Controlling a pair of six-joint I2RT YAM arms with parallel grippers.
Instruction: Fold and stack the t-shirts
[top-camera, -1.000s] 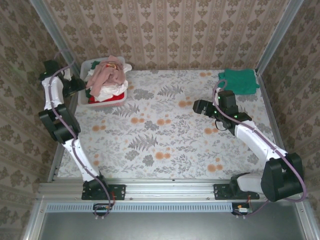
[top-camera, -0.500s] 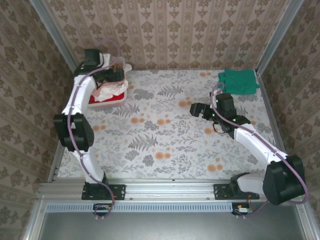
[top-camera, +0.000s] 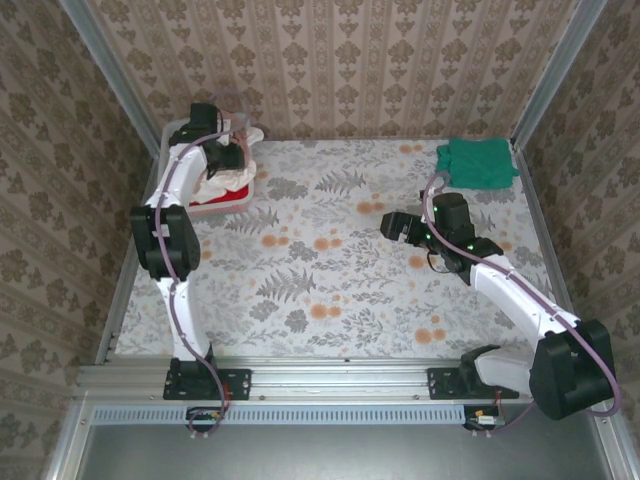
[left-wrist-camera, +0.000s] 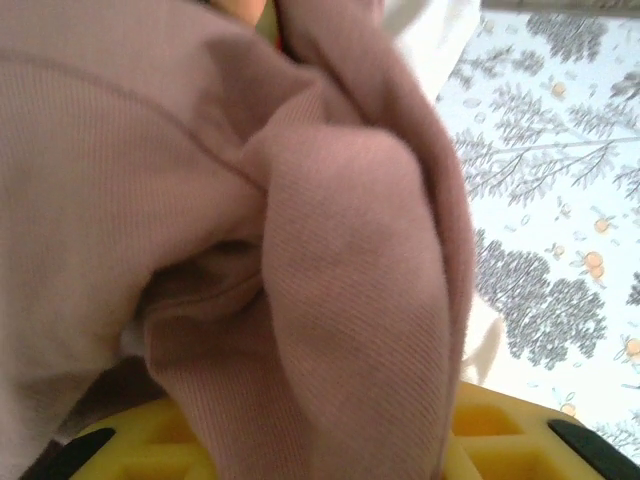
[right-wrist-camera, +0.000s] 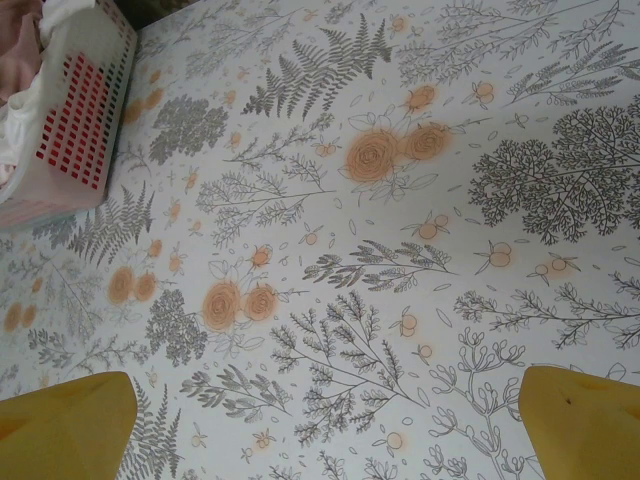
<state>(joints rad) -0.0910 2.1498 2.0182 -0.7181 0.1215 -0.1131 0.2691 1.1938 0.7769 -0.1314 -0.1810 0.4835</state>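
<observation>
Your left arm reaches to the far left corner of the surface (top-camera: 330, 270), and your left claw (top-camera: 228, 152) is down in the white slatted basket (top-camera: 215, 208) that sits there. From the left wrist you see the dusty-pink t-shirt (left-wrist-camera: 330, 250) pressed right up against the lens. A thick rumpled fold of it runs down across the yellow fingers (left-wrist-camera: 500, 430) at the bottom edge. The cloth hides the fingertips, so you cannot tell whether that claw is clenched on the fold or merely buried in it.

A white t-shirt (left-wrist-camera: 440, 30) peeks out behind the pink one, on the side toward the open surface. A red t-shirt (top-camera: 222, 191) lies low in the basket. From the right wrist its colour shows through the slats of the basket wall.

The teal-green t-shirt (top-camera: 478, 160) lies by itself in the far right corner of the surface, well apart from the basket and from both claws. It looks folded into a flat rectangle.

Your right claw (right-wrist-camera: 325, 430) hangs over the floral print on the right half of the surface, nearer you than the teal-green t-shirt and pointing toward the basket side. It is released, with its two yellow fingers standing wide apart and only bare surface between them.
</observation>
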